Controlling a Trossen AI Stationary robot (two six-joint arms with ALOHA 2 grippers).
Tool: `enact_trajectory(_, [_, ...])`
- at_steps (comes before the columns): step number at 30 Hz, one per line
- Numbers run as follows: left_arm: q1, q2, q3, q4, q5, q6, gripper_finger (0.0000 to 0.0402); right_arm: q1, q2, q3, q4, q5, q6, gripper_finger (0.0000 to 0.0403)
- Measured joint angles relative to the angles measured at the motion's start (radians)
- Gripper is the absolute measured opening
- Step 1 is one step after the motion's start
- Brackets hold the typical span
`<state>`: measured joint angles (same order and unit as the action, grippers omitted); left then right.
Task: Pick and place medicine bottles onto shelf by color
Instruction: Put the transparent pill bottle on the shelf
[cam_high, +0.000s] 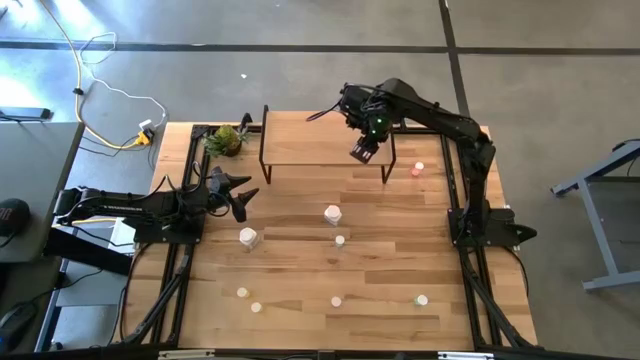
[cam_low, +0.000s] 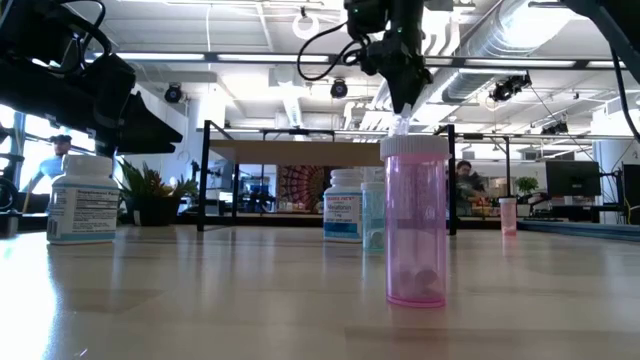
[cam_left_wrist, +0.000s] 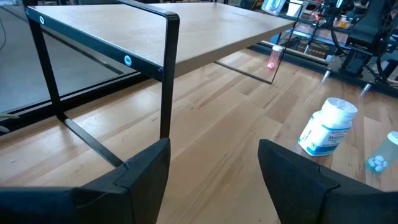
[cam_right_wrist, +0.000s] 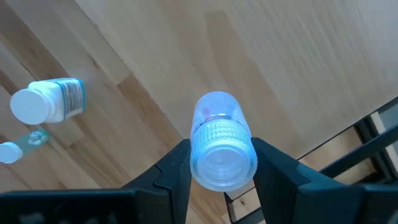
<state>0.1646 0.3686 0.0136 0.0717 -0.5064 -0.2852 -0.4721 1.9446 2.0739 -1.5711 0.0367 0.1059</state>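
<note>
The right arm's dark two-finger gripper (cam_right_wrist: 222, 163) is hanging above the right end of the low light-wood shelf on thin black metal legs (cam_high: 325, 140), and its fingers (cam_right_wrist: 176, 163) are pressing on both sides of a small clear bottle with a ribbed white cap (cam_right_wrist: 221, 144), which is being held cap toward the wrist camera over the shelf board; its tint is hard to tell. The left arm's dark gripper (cam_left_wrist: 213, 163) is waiting near the left edge of the slatted wooden tabletop (cam_high: 380, 280), by the shelf's front left leg, with its fingers (cam_left_wrist: 144, 167) standing wide apart and touching nothing. The other bottles are standing on the tabletop in front of the shelf: a larger white bottle with a blue label (cam_left_wrist: 328, 126), a second white one (cam_high: 248, 237) nearer the left arm, a pink translucent bottle (cam_low: 415, 220) close to the low camera, a reddish bottle (cam_high: 418, 169) just beside the shelf's right legs, and several tiny ones along the near edge. A green leafy plant (cam_high: 226, 139) is sitting by the shelf's left end.
</note>
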Motion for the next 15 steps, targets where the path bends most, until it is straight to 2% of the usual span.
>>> enact_trajectory(15, [0.000,0.000,0.000,0.000,0.025,0.000,0.0234,0.008,0.025,-0.002,0.000,-0.019,-0.001,0.0130])
